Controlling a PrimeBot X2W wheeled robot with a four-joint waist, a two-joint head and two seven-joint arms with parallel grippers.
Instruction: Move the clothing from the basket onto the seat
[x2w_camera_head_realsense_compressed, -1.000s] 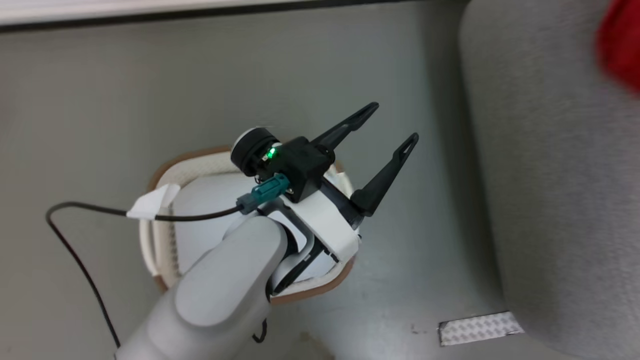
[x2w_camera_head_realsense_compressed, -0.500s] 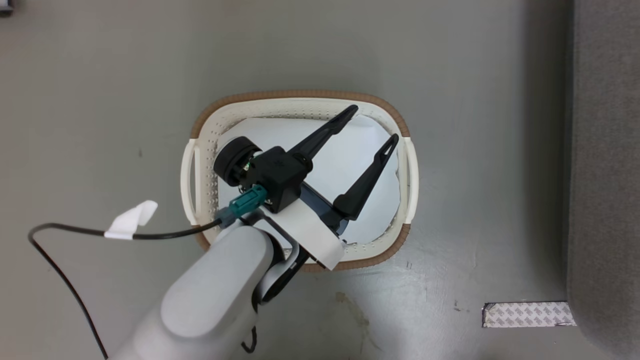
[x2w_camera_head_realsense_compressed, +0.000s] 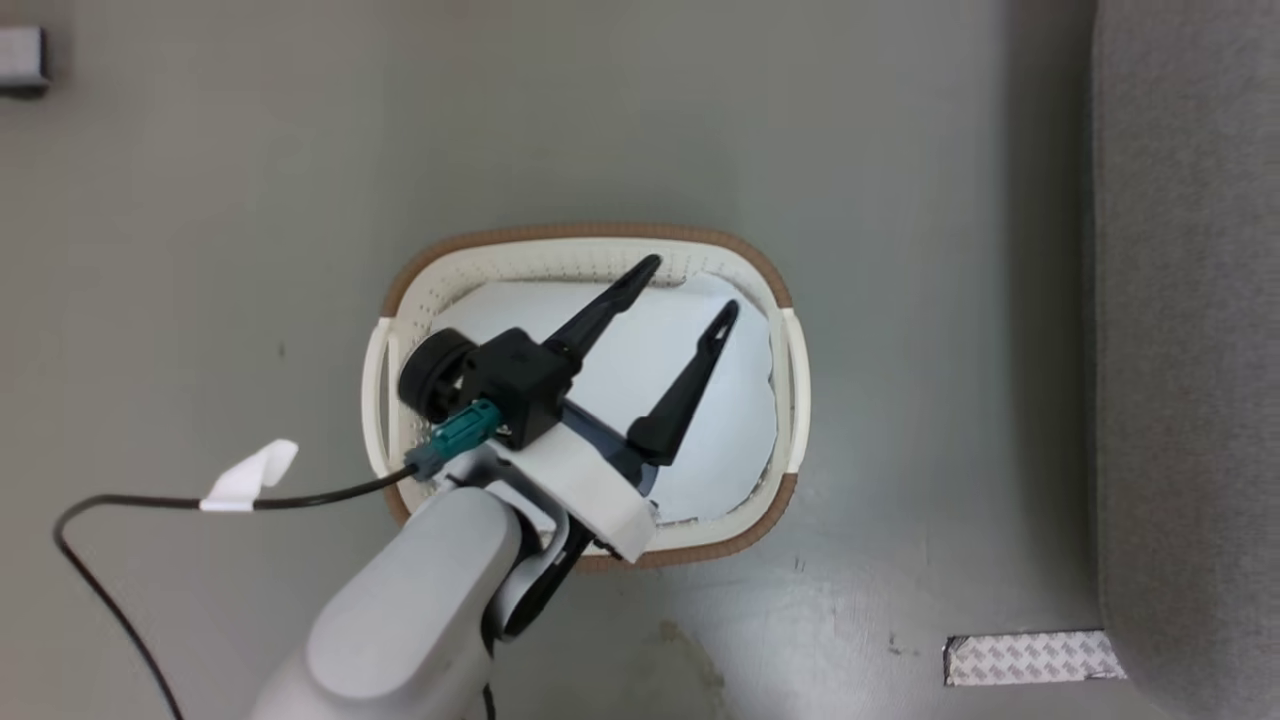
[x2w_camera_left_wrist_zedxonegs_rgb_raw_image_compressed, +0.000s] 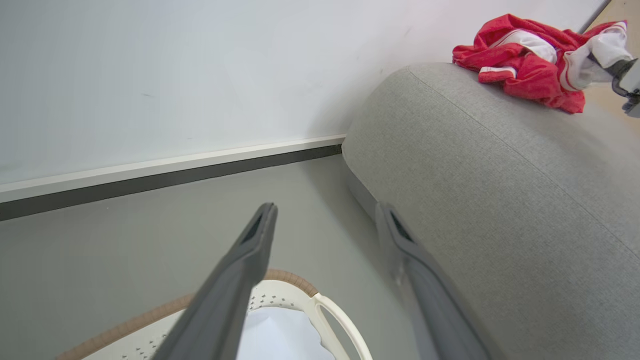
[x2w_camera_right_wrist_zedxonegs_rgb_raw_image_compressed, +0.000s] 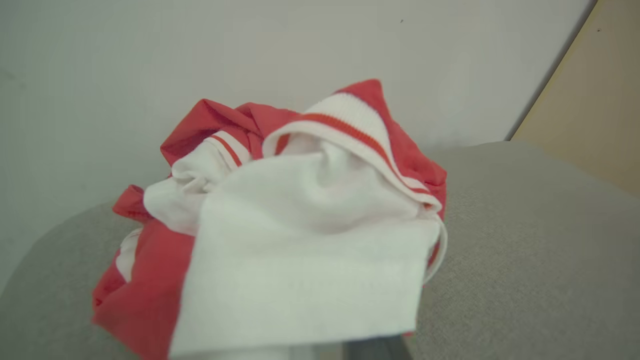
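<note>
- The two fingers (x2w_camera_head_realsense_compressed: 603, 312) of the left gripper (x2w_camera_head_realsense_compressed: 690, 290) stand well apart. In the head view they point toward 1 o'clock above the basket (x2w_camera_head_realsense_compressed: 590, 236).
- The fingers of the right gripper (x2w_camera_left_wrist_zedxonegs_rgb_raw_image_compressed: 625, 80) are hidden. In the right wrist view a white fold of the clothing (x2w_camera_right_wrist_zedxonegs_rgb_raw_image_compressed: 300, 260) drapes over the place where they rise, so whether they are apart or clamped on it cannot be told.
- In the left wrist view a small part of that gripper shows at the 2 o'clock edge, touching the white end of the clothing.
- The clothing, red with white parts and thin red stripes, lies bunched on top of the sofa (x2w_camera_left_wrist_zedxonegs_rgb_raw_image_compressed: 475, 175), at 1 o'clock in the left wrist view.
- The basket sits on the grey floor (x2w_camera_head_realsense_compressed: 200, 200) in the middle of the head view, with a flat pale sheet (x2w_camera_head_realsense_compressed: 725, 430) on its bottom.
- The sofa fills the 3 o'clock side of the head view, well apart from the basket.
- A patch of patterned tape (x2w_camera_head_realsense_compressed: 1030, 657) lies on the floor at 4 o'clock from the basket, just beside the sofa's edge.
- A black cable (x2w_camera_head_realsense_compressed: 330, 492) with a white tag (x2w_camera_head_realsense_compressed: 250, 476) runs off from the left wrist toward 9 o'clock.
- A white wall (x2w_camera_left_wrist_zedxonegs_rgb_raw_image_compressed: 175, 75) with a dark strip at its foot stands behind the sofa in the left wrist view.
</note>
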